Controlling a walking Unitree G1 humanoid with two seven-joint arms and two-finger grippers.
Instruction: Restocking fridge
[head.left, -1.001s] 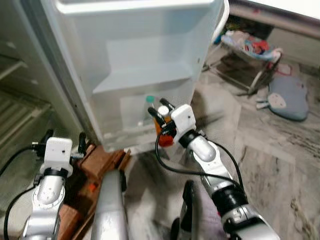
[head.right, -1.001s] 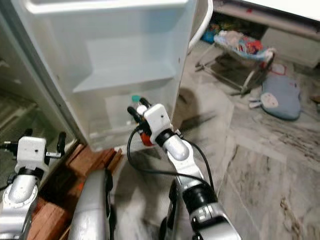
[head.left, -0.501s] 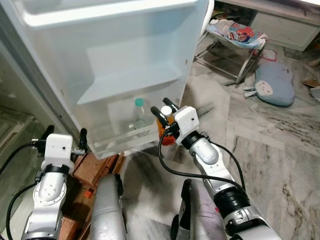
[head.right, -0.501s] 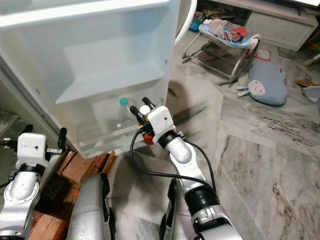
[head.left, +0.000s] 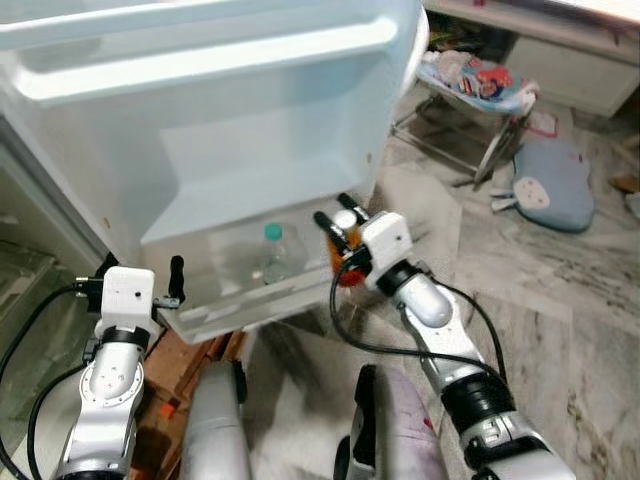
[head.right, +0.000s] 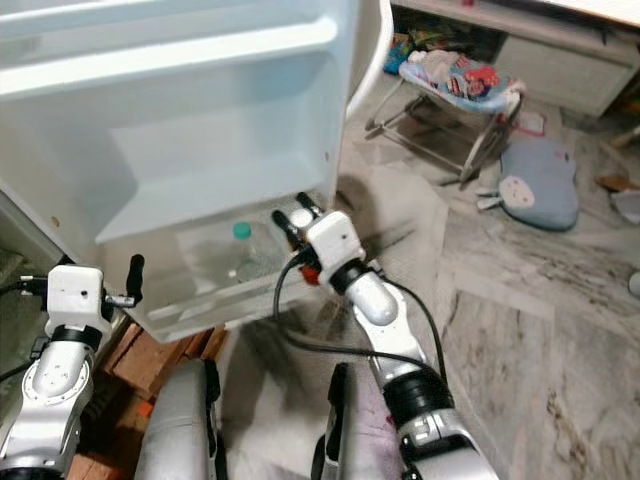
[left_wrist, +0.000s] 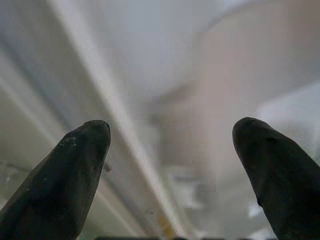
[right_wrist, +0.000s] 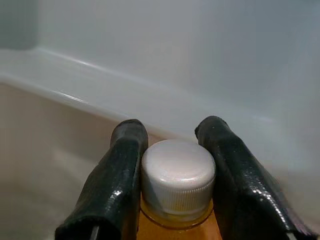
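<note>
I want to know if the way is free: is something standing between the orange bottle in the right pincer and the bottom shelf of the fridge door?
Nothing visible blocks it. The right pincer holds the orange bottle at the door shelf, near its right end. The clear bottle with a green cap stands further left inside, apart from it.

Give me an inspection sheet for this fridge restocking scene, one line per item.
Surface: grey marbled floor; open fridge door with white shelves.
Job's things: orange bottle with white cap, held beside the door's bottom bin; clear bottle with green cap standing in that bin.
Clutter: wooden planks under the door.
Grippers: right gripper shut on the orange bottle's cap; left gripper open, empty, near the door's lower edge.
Cables: black cable looping off the right wrist.
Surroundings: baby bouncer; grey cushion on the floor.
</note>
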